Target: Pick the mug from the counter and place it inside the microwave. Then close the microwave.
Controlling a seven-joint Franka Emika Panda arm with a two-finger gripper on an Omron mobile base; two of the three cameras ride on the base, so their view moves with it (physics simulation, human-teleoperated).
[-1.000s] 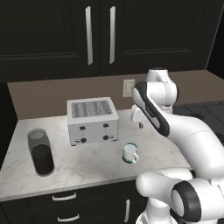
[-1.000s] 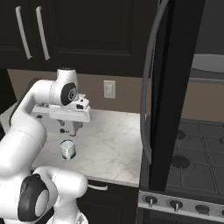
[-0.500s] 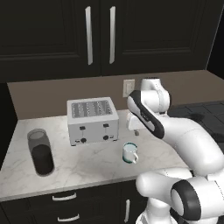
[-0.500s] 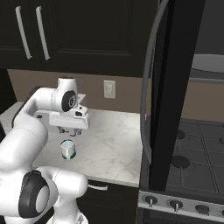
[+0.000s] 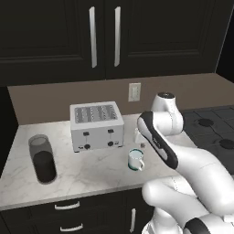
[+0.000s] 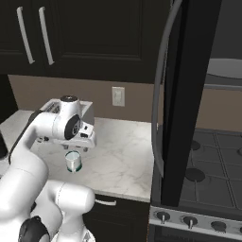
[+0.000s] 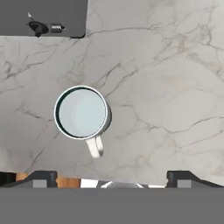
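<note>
Here, what you had at that moment:
End effector (image 7: 112, 177): your fingertips (image 7: 39, 178) stood spread wide, holding and touching nothing, above the mug.
Arm: you had it bent over the counter (image 5: 87, 171), hand pointing straight down beside the toaster (image 5: 96, 125).
Mug (image 7: 82, 113): upright on the counter, apart from the fingers, off-centre between them, nearer one tip; handle turned toward your hand.
Microwave (image 6: 186, 94): its door stood swung open, the turntable (image 6: 224, 67) showing inside.
Dark glass (image 5: 42, 158): well apart from the mug.
</note>
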